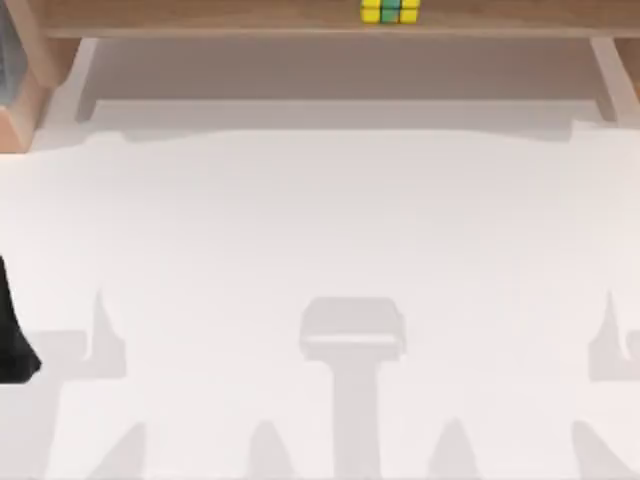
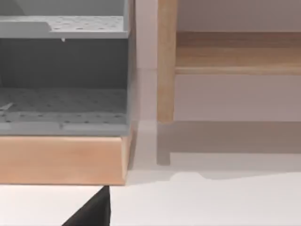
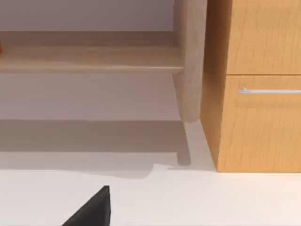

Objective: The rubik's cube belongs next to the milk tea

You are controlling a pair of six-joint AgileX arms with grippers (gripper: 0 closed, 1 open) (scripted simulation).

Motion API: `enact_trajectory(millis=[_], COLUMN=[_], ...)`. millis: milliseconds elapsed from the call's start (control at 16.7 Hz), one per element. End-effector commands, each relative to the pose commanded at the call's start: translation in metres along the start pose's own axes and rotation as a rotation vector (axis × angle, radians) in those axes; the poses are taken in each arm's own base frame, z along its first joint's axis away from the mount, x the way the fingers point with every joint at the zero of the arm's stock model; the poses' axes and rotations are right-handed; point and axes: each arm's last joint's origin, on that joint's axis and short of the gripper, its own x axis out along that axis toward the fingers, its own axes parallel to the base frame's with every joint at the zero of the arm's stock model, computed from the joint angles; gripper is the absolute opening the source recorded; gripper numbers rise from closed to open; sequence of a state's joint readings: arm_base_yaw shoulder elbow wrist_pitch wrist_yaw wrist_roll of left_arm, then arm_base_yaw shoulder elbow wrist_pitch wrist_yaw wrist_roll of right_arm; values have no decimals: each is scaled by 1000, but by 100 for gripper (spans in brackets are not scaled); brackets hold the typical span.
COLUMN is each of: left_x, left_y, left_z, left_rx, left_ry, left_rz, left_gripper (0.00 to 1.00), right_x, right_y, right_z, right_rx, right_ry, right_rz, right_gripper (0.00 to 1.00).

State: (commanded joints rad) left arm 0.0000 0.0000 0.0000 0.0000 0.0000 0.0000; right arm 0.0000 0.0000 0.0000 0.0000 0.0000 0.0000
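The rubik's cube [image 1: 390, 11], yellow and green with dark grid lines, sits on the wooden shelf [image 1: 200, 18] at the back of the table, a little right of centre. The milk tea is out of view. My left arm [image 1: 14, 335] is a dark shape at the table's left edge, far from the cube. A black part of my left gripper [image 2: 93, 211] juts into the left wrist view above the white tabletop. The right wrist view holds a matching black part of my right gripper [image 3: 93, 210], facing the shelf's right leg.
The shelf stands on pale legs [image 3: 187, 61] over the white table [image 1: 320, 250]. A grey perforated rack [image 2: 63, 70] on a wooden base stands at the back left. A wooden cabinet with a metal drawer handle [image 3: 270, 91] stands at the back right.
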Motion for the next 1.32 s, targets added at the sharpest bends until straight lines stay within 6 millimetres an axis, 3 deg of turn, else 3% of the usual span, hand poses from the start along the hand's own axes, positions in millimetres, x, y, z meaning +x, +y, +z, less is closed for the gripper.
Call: enact_trajectory(millis=[180,300,480,660,840,1020,1140,1320], left_x=[0,0,0,0,0,0,0,0], left_y=[0,0,0,0,0,0,0,0], left_z=[0,0,0,0,0,0,0,0], left_rx=[0,0,0,0,0,0,0,0], left_ry=[0,0,0,0,0,0,0,0], left_rz=[0,0,0,0,0,0,0,0], left_gripper=[100,100,100,100,100,100,100,100], right_x=[0,1,8,31,74,135,179,234], right_y=[0,1,4,12,30,62,93,147], right_z=[3,17,53,97,134,148,140,106], right_rx=[-1,-4,-7,-2,11,22,25,22], right_ry=[-6,-35,-97,-149,-172,-158,-133,-85], right_rz=[-2,-10,-30,-51,-65,-69,-66,-54], right_gripper=[100,100,100,100,100,100,100,100])
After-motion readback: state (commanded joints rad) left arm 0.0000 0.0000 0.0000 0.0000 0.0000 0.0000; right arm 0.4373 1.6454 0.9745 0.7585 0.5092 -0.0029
